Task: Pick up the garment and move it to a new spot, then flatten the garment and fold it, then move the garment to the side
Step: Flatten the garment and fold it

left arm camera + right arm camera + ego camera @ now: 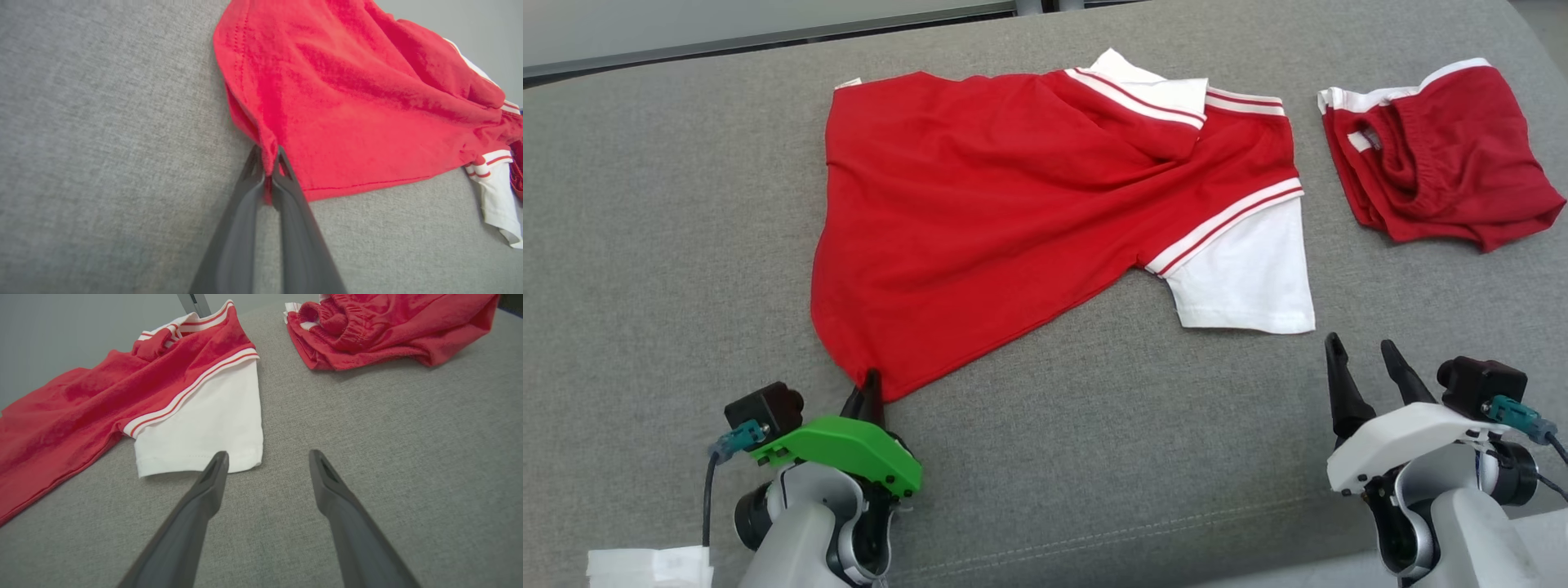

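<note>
Red shirt [980, 212] lies spread and creased on the grey upholstered surface [1094, 457]. My left tool [267, 163] is pinched closed on the shirt's near hem corner. My right tool [1364, 351] stands open just beside the shirt's white sleeve [1241, 278]. Red shorts [1445, 163] lie crumpled to the shirt's right.

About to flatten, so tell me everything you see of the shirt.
The shirt is red, soft-looking fabric with white sleeves edged by red-and-white stripes. It lies wrinkled and skewed on the grey cushion, one sleeve flat, the other bunched at the far edge. The left gripper is shut on its near hem corner.
</note>
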Motion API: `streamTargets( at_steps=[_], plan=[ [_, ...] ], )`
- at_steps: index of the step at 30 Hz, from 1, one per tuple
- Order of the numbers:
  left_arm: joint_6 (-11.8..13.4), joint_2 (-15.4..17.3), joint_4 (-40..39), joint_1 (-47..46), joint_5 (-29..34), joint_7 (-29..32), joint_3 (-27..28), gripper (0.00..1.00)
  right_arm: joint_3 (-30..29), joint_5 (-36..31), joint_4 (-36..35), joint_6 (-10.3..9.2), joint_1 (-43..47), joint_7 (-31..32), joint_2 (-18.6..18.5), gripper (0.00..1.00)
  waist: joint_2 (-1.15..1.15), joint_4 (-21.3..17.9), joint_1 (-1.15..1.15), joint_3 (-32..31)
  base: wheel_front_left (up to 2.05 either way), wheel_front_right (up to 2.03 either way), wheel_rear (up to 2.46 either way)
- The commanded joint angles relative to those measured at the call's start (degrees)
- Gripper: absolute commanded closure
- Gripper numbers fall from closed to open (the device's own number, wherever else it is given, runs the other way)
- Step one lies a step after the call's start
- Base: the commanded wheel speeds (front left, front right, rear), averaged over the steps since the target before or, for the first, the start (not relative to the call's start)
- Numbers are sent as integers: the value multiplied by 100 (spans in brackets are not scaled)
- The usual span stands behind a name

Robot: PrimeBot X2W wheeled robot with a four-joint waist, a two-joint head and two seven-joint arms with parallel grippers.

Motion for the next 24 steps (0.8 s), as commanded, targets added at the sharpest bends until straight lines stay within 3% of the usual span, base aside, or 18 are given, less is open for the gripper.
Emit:
streamTargets(
  at_steps=[1,11,24],
  plan=[
    [-15,12,-40,-133,90,-57,-49,100,5,59,59,-2,-114,4,-8,0,0,37,0,19,0,0,0],
    [94,70,-681,-70,443,-258,-348,100,-162,468,748,-1,-598,186,-1,0,0,305,0,82,0,0,0],
    [254,114,-1265,123,569,-114,-561,100,-135,655,2218,-2,-1418,279,-79,0,0,514,0,205,0,0,0]
  ],
)
